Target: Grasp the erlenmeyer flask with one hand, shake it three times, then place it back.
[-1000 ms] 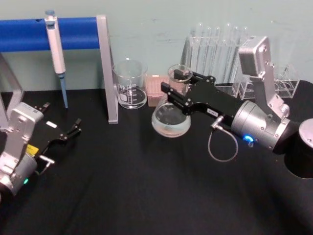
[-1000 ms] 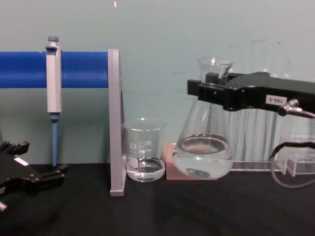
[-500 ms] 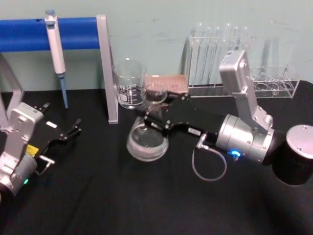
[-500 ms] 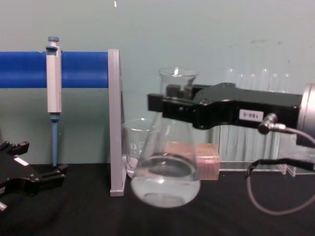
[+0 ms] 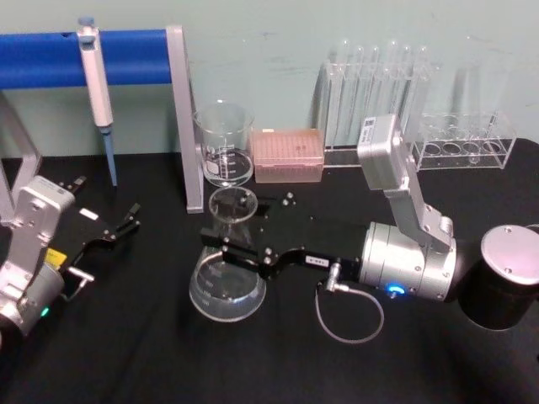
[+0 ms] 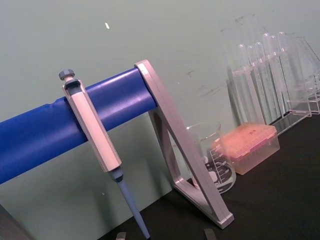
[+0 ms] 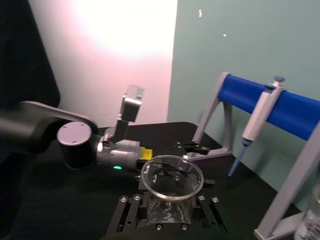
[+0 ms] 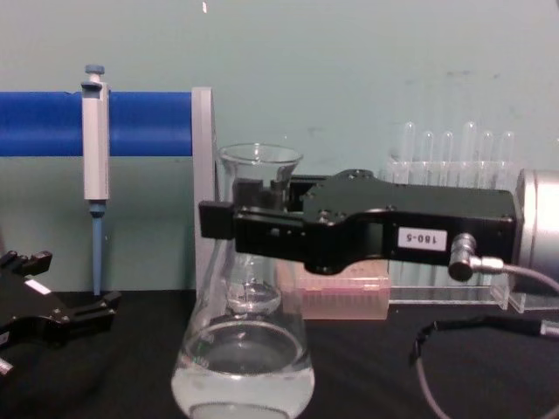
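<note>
Black tabletop (image 5: 168,353), right pincer (image 5: 229,252) clamping flask (image 5: 226,293), clear liquid (image 8: 243,371)

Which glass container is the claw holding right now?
The erlenmeyer flask, cone-shaped with liquid inside, its neck clamped in the right claw. The straight-sided beaker stands free by the grey post. Left claw sits idle.

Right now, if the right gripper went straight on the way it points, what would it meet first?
Probably the left gripper, beyond the held erlenmeyer flask; the right gripper sits higher and may pass above it.
</note>
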Robot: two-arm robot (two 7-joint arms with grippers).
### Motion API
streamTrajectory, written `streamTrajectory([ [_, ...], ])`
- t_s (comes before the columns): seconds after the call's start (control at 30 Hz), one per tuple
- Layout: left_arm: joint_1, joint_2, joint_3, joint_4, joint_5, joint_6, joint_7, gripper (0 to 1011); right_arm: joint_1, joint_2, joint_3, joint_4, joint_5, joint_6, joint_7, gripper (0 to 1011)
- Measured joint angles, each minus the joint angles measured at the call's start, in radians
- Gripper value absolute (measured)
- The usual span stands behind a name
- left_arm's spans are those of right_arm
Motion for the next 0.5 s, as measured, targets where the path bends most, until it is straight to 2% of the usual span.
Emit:
streamTrajectory([
  [0.5,0.000,0.000,0.000,0.000,0.000,0.000,0.000,1001,0.020,0.021,-0.036,0.001,0.025,-0.021,0.012,452],
])
